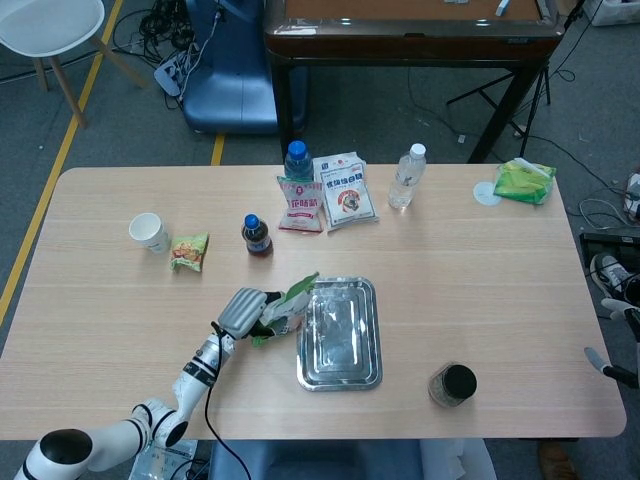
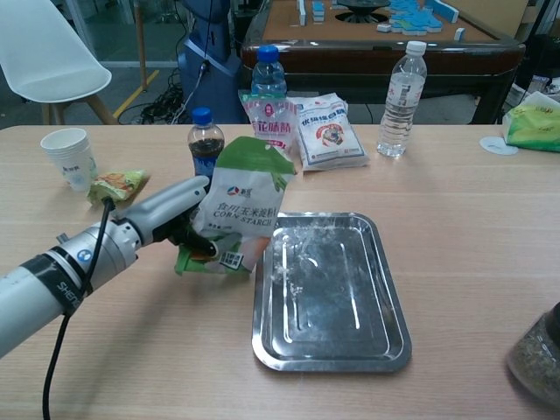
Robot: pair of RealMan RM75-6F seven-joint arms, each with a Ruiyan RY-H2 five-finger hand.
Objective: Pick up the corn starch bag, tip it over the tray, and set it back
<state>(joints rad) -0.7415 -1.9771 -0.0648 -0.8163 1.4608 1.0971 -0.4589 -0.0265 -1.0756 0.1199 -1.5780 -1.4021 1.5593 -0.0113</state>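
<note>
The corn starch bag (image 2: 242,208) is white with a green top and leans toward the steel tray (image 2: 332,289), its lower corner near the tray's left rim. My left hand (image 2: 166,214) grips the bag from its left side, fingers wrapped around the bottom half. From the head view the same bag (image 1: 285,306) sits just left of the tray (image 1: 340,333), with the left hand (image 1: 243,313) at its left side. The tray holds only a faint white dusting. My right hand shows at the right edge of the head view.
Behind the tray stand a dark cola bottle (image 2: 206,144), a blue-capped bottle (image 2: 269,77), two food packets (image 2: 325,131) and a clear water bottle (image 2: 399,98). A paper cup (image 2: 71,156) and snack packet (image 2: 116,185) sit far left. A dark-lidded jar (image 1: 453,384) stands right of the tray.
</note>
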